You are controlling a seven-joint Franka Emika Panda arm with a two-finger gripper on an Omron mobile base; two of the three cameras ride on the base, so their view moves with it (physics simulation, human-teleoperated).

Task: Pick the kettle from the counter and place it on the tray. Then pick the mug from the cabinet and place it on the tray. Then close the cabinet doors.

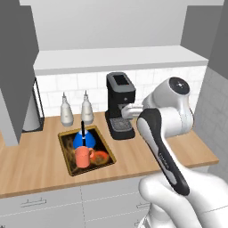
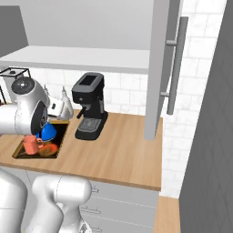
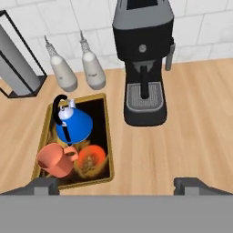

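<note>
On the light-wood counter [image 1: 40,164], the dark tray [image 3: 101,136] already carries both the blue kettle [image 3: 73,123] and the orange-red mug [image 3: 53,160], standing side by side, so the two placing steps look done. Closing remains: the right cabinet door [image 2: 157,68] stands swung out, and the left cabinet door [image 1: 15,67] too. The gripper [image 3: 116,184] hangs above the counter beside the espresso machine [image 3: 143,59], its fingers wide apart and holding nothing.
</note>
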